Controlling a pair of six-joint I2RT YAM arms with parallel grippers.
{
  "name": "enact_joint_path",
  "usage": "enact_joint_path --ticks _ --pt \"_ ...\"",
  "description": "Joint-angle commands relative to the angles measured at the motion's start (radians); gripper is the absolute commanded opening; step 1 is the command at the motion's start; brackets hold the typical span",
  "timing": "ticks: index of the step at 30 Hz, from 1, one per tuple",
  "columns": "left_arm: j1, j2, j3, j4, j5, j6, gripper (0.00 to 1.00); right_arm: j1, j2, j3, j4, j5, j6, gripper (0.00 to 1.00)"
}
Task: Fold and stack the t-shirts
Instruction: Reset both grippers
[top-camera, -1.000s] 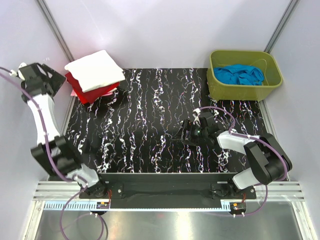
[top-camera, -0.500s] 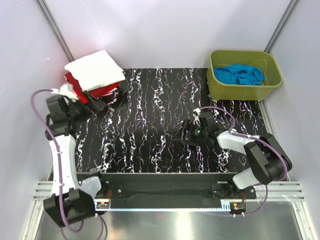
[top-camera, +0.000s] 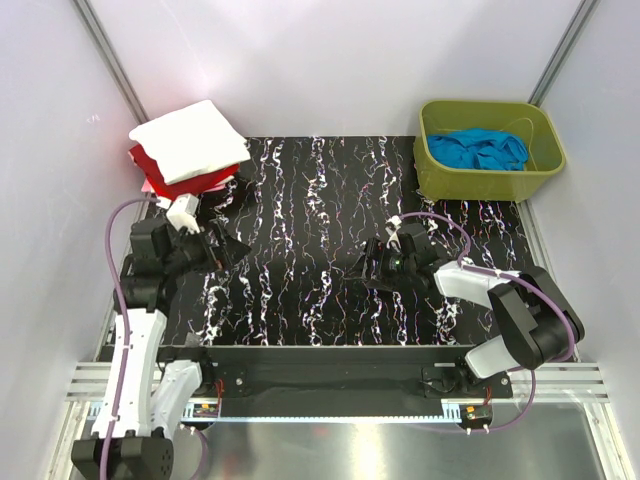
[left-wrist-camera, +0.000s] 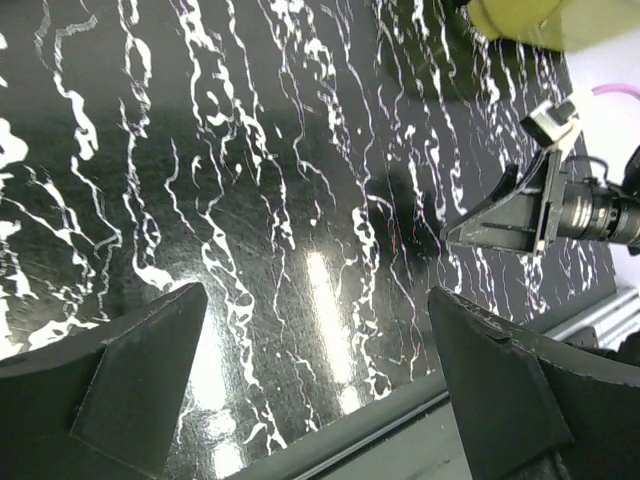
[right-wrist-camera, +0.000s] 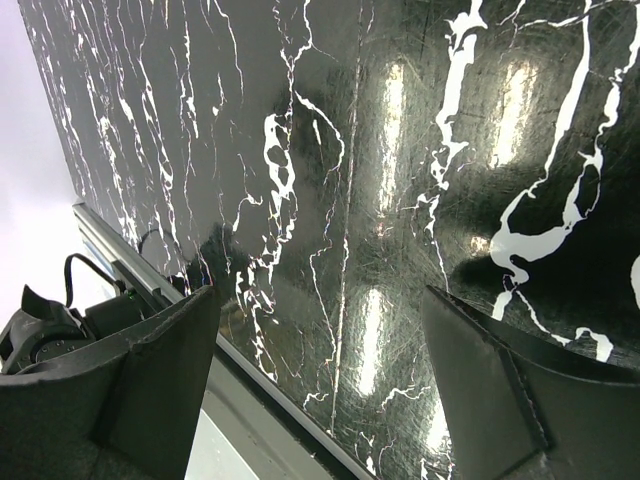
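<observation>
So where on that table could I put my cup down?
The widest bare stretch of table lies at the back, between the folded t-shirts and the green bin. More bare room sits between the left tool and right tool, both open. The two back corners are crowded.

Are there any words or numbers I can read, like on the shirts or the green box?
None can be read.
The white t-shirt on top of the pile shows only plain cloth.
The green bin has no label showing.
The tiny sticker by the left arm's base is too small to read.
</observation>
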Motion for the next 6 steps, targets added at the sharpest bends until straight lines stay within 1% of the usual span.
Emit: enact_joint_path --ticks 1,4,6 --pt "-0.013 0.062 -0.012 0.058 0.038 0.021 0.99 -0.007 -0.016 0.036 0.002 0.013 0.004 0.88" --pt "-0.014 0.085 -0.016 0.066 0.039 0.025 0.99 -0.007 -0.016 0.039 -0.005 0.019 0.006 0.89" --pt "-0.014 0.093 -0.006 0.053 -0.024 0.019 0.99 -0.005 -0.014 0.041 -0.01 0.021 0.007 0.89"
